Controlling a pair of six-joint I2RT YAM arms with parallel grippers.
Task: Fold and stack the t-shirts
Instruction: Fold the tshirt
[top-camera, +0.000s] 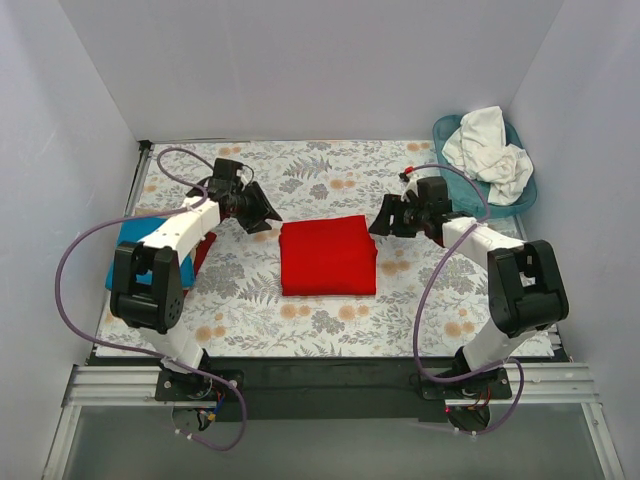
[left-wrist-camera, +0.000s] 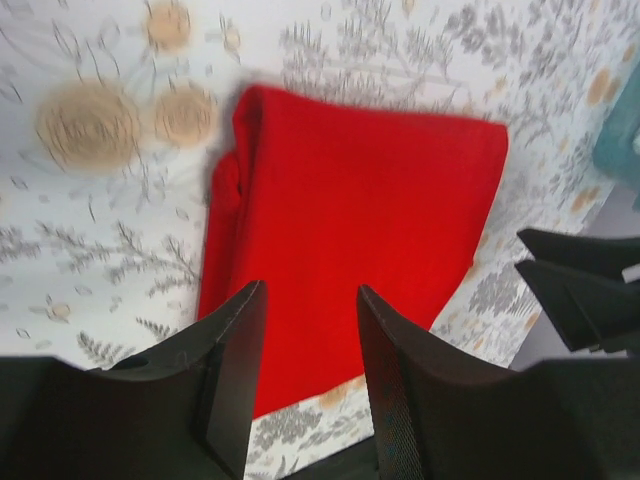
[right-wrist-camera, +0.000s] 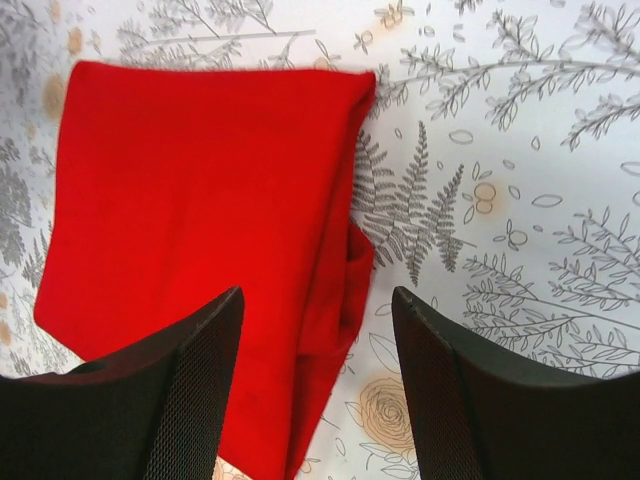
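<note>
A bright red t-shirt (top-camera: 328, 256) lies folded into a rough square in the middle of the table; it also fills the left wrist view (left-wrist-camera: 350, 220) and the right wrist view (right-wrist-camera: 200, 210). My left gripper (top-camera: 264, 213) (left-wrist-camera: 310, 295) hovers open just off its left edge, with nothing between the fingers. On the other side my right gripper (top-camera: 384, 218) (right-wrist-camera: 318, 295) stands open over the shirt's right edge, where a loose fold bulges out. A turquoise t-shirt (top-camera: 122, 242) lies at the far left, partly hidden under the left arm. White t-shirts (top-camera: 490, 150) are heaped in the basket.
The teal plastic basket (top-camera: 445, 128) stands at the back right corner. A floral table cloth (top-camera: 330, 320) covers the table. A bit of red cloth (top-camera: 204, 250) shows beneath the left arm beside the turquoise shirt. White walls close in the back and sides.
</note>
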